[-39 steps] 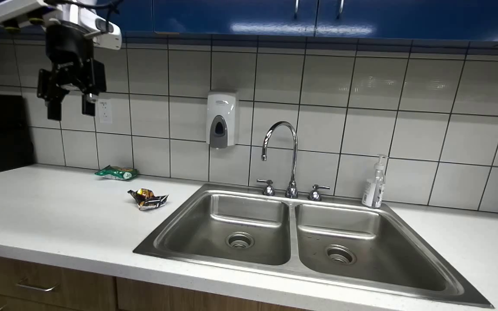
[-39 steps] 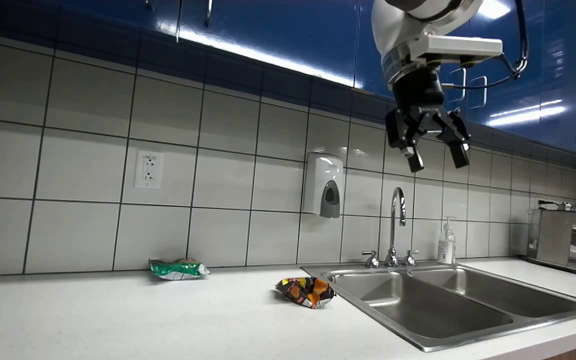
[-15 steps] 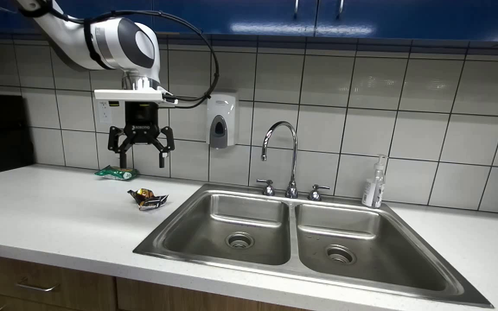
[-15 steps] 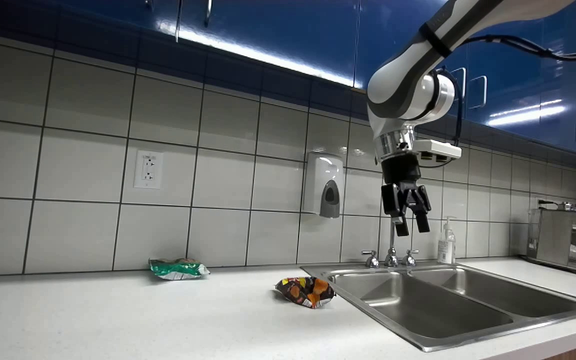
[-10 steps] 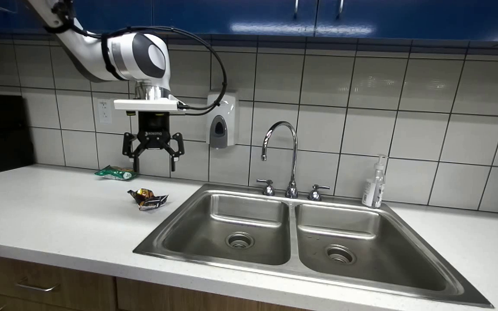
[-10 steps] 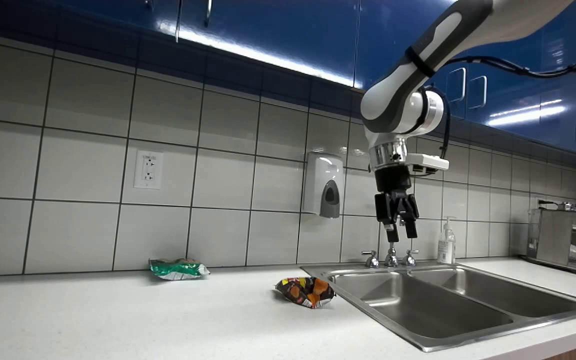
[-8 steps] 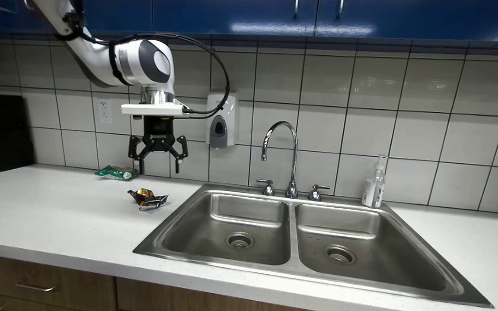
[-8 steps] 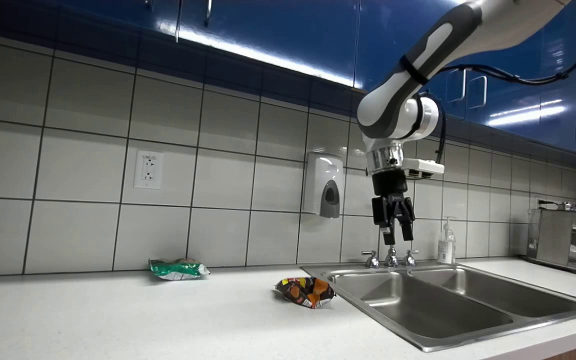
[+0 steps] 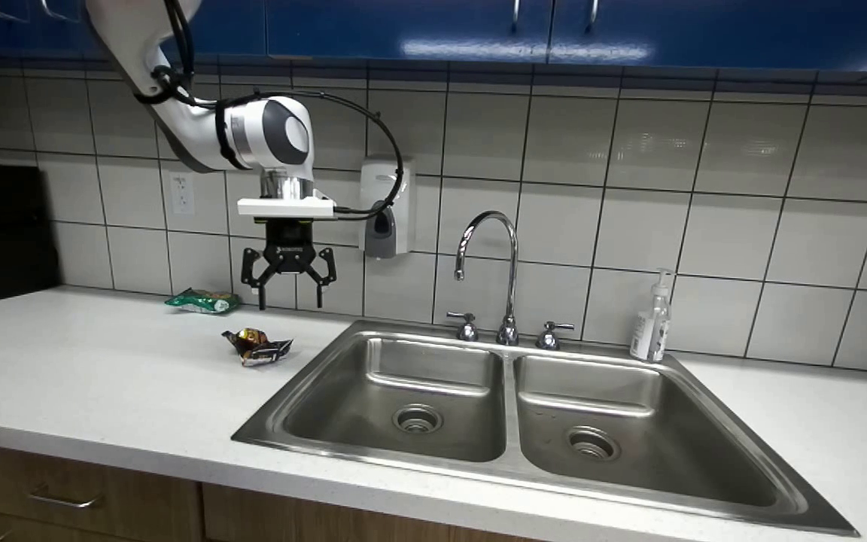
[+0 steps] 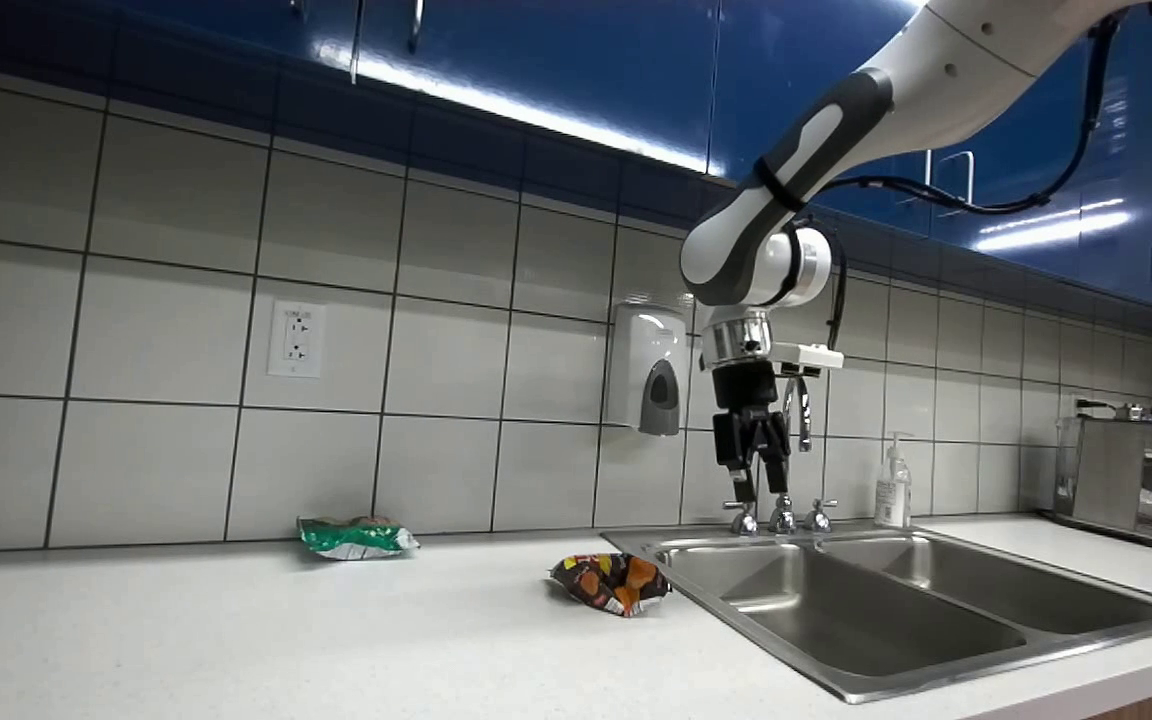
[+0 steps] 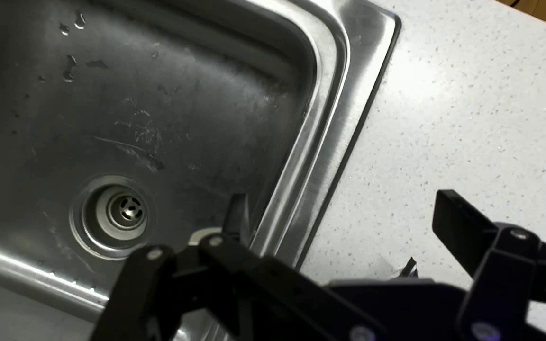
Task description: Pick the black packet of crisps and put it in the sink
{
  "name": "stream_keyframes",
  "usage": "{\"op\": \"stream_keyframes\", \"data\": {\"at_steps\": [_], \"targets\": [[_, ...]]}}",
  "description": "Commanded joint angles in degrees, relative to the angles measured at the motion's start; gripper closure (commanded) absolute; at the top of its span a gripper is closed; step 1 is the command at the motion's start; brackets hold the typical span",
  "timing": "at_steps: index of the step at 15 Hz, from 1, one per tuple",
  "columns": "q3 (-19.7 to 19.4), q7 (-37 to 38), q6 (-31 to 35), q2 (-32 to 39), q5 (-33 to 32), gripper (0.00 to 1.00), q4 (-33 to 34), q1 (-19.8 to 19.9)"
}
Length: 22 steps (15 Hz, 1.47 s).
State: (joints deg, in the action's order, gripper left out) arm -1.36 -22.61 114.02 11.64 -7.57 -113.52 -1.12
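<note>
Hanging wide, your gripper (image 9: 290,301) sits higher than the black packet (image 9: 257,348) and apart from it

In an exterior view, left to right, you have a black appliance (image 9: 8,229) well left of your gripper on the white counter (image 9: 102,376). Next comes a green packet (image 9: 204,302), nearer the gripper but lower than it, close to the tiled wall (image 9: 565,139). The black packet, crumpled and marked with orange, rests on the counter, below your gripper and to its left in both exterior views. Your gripper points down, its two fingers (image 11: 460,229) spread well apart; in the wrist view the sink (image 11: 197,118) shows behind one and the counter behind the other. Right of the gripper in an exterior view, a white dispenser (image 9: 382,237) is fixed to the wall. Lower and further right you have the sink's two basins side by side, with a curved tap (image 9: 513,271) at the back. Farthest right of your gripper, a pump bottle (image 9: 652,325) stands at the sink's back corner.
</note>
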Motion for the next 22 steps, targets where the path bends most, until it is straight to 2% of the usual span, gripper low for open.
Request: {"op": "stream_keyframes", "data": {"at_steps": [1, 11, 22], "targets": [[2.04, -3.79, -1.13, 3.48, -2.0, 0.0, 5.06, 0.25], [4.34, -6.11, -1.45, 11.29, -4.77, 0.0, 10.99, -0.26], [6.59, -7.91, -1.7, 14.18, -4.93, 0.0, 15.46, -1.64]]}}
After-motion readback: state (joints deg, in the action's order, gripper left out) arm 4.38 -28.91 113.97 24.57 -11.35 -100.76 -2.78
